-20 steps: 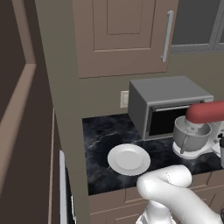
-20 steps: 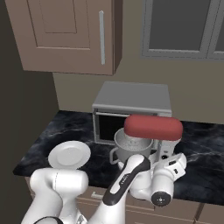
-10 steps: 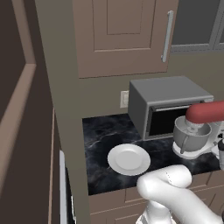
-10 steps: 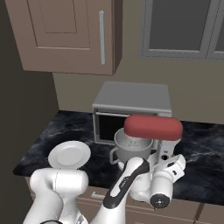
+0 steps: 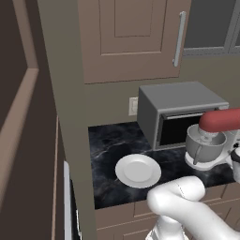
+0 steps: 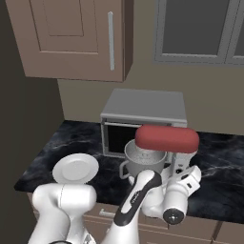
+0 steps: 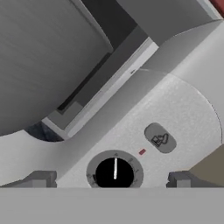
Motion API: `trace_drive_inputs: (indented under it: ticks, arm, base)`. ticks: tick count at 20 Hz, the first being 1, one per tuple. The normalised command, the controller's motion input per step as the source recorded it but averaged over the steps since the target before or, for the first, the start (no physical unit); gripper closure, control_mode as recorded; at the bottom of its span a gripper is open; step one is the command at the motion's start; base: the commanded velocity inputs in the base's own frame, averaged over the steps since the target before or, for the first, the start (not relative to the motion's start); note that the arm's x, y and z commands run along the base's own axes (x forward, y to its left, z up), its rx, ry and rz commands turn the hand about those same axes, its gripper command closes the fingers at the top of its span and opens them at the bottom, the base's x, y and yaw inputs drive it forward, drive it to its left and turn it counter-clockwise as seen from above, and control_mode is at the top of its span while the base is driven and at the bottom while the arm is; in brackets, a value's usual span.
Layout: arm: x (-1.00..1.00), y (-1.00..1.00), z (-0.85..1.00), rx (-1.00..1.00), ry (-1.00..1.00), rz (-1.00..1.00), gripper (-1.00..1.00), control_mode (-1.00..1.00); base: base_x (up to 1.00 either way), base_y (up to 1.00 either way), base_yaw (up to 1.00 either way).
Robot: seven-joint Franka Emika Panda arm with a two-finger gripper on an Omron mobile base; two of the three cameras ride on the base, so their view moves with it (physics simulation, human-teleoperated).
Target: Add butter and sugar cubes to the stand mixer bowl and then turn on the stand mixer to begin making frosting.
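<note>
The stand mixer (image 6: 167, 138) has a white base and a rounded red head (image 5: 219, 121), and stands on the dark counter in front of the microwave. Its grey metal bowl (image 6: 143, 161) sits under the head and looms at the upper left of the hand view (image 7: 43, 57). My gripper (image 7: 111, 180) is open, right up against the mixer's white column. Its two dark fingertips (image 7: 40, 179) stand on either side of a black dial (image 7: 115, 173) with a white pointer. A grey button (image 7: 160, 138) lies just beyond the dial. The butter and sugar cubes are out of view.
A flat white plate (image 5: 138, 171) lies on the black marble counter (image 5: 108, 145), left of the mixer. The grey box-shaped microwave (image 5: 178, 112) stands against the wall behind the mixer. Wall cabinets hang overhead. My white arm (image 6: 138, 195) reaches across the counter's front edge.
</note>
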Motion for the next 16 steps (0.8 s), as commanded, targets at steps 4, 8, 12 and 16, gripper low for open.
trace_drive_inputs:
  ticks: [4, 8, 12, 16]
  arm:
    - [0.11, 0.00, -0.06, -0.05, 0.00, 0.00, -1.00, -1.00]
    - [0.09, 0.00, -0.07, -0.03, 0.00, 0.00, -1.00, -1.00]
    - [0.00, 0.00, -0.01, 0.00, 0.00, 0.00, -1.00, -1.00]
    - [0.00, 0.12, -0.01, -0.02, 0.00, 0.00, 1.00, -1.00]
  base:
    - [0.00, 0.00, 0.00]
    - [0.00, 0.00, 0.00]
    - [0.00, 0.00, 0.00]
    - [0.00, 0.00, 0.00]
